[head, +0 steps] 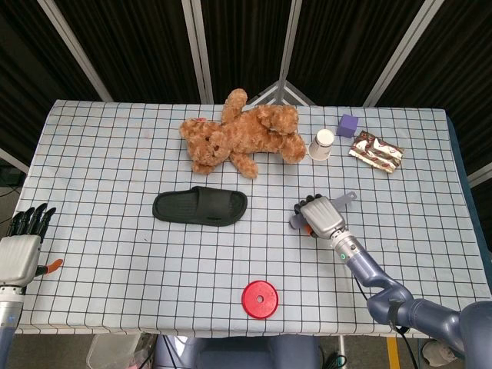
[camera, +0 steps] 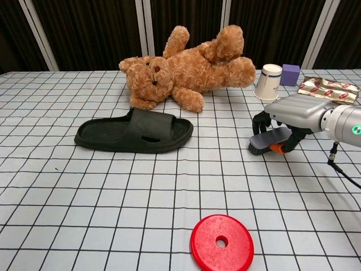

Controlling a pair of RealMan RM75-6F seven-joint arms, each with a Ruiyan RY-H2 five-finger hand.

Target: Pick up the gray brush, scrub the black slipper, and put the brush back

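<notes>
The gray plastic scrubbing brush [camera: 269, 138] sits to the right of the black rubber slipper [camera: 135, 131], well apart from it, bristles down toward the checkered white tablecloth [camera: 84, 192], with the robot's silver right hand [camera: 294, 116] draped over its back and its dark fingers [camera: 259, 119] curled down around the brush body, clamped on it; whether the bristles actually touch the cloth I cannot tell. From above, the brush's handle end [head: 347, 201] pokes out past the right hand [head: 321, 215] on the side away from the slipper [head: 201, 205]. The slipper lies flat on its sole, lengthwise across the table. Just behind the slipper a brown plush teddy bear [camera: 183, 65] sprawls on its back, one paw nearly reaching the slipper's strap. Farther right of the bear, behind the brush, a white paper cup [camera: 267, 81] stands upside down, with a small purple cube [camera: 290, 74] beside it and a shiny patterned snack packet [camera: 328, 89] beyond that. In front of the slipper, toward the near edge, a flat red disc with a centre hole [camera: 221, 242] lies on the cloth. Far to the slipper's left, off the table's near corner, the left hand [head: 21, 247] hangs with its dark fingers [head: 31, 219] straight and spread, holding nothing.
</notes>
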